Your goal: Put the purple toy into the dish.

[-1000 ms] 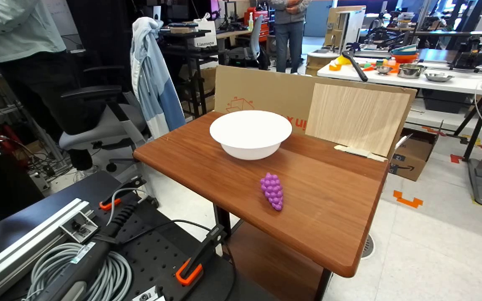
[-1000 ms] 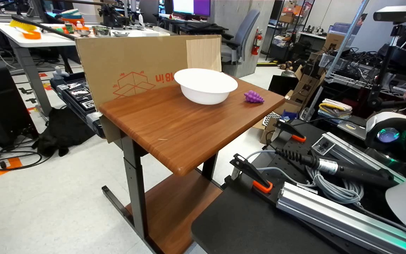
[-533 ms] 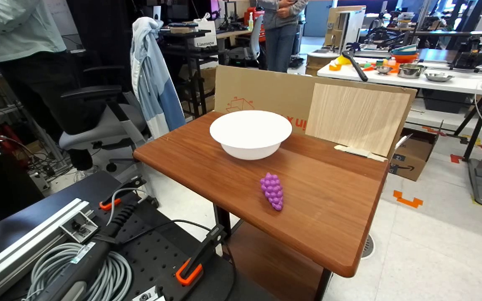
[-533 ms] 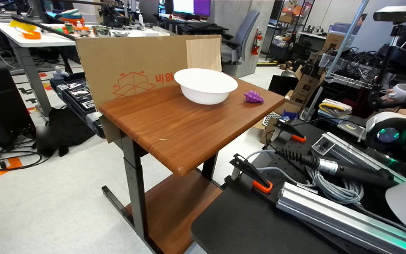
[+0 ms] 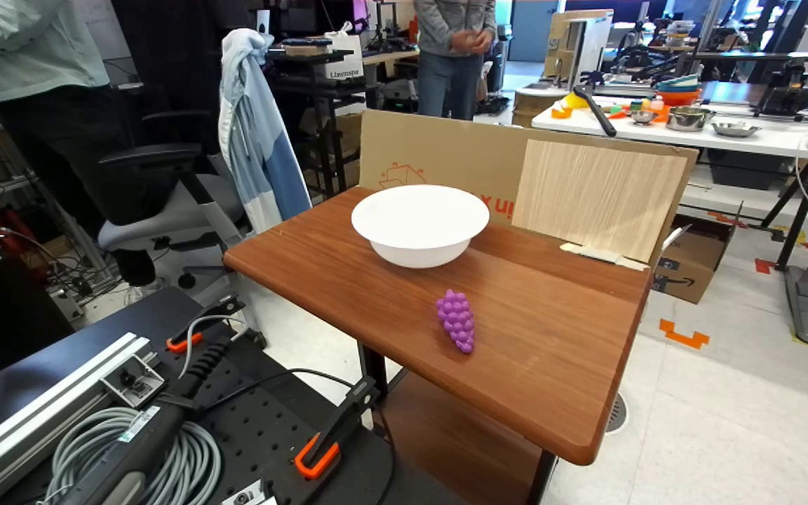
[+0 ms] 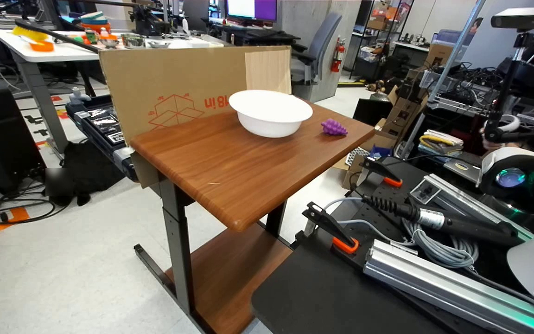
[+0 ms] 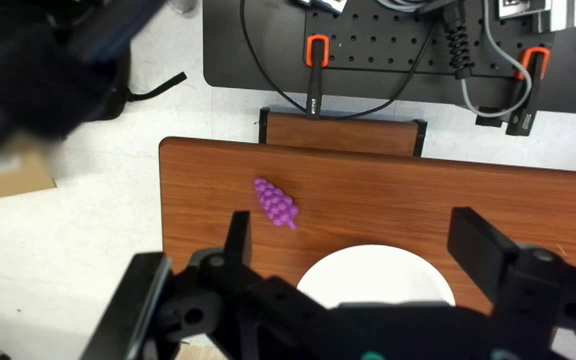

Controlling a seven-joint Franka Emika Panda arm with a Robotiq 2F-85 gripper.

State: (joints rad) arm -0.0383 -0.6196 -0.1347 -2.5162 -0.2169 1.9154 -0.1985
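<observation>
Purple and bumpy, one toy (image 5: 456,322) lies on one brown table (image 5: 537,365), near but outside one white dish (image 5: 421,255). One gripper (image 7: 352,220) has its two fingers (image 7: 239,237) wide apart.

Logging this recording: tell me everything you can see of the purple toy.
The purple toy is shaped like a bunch of grapes: packed round bumps, tapering to one end, with a short stem at the broader end. It looks like smooth plastic or rubber, purple wherever it shows. It lies on the brown table, apart from the white bowl, stem end toward it, tapered tip pointing away. Only the table is seen touching it; the open claw does not.
</observation>
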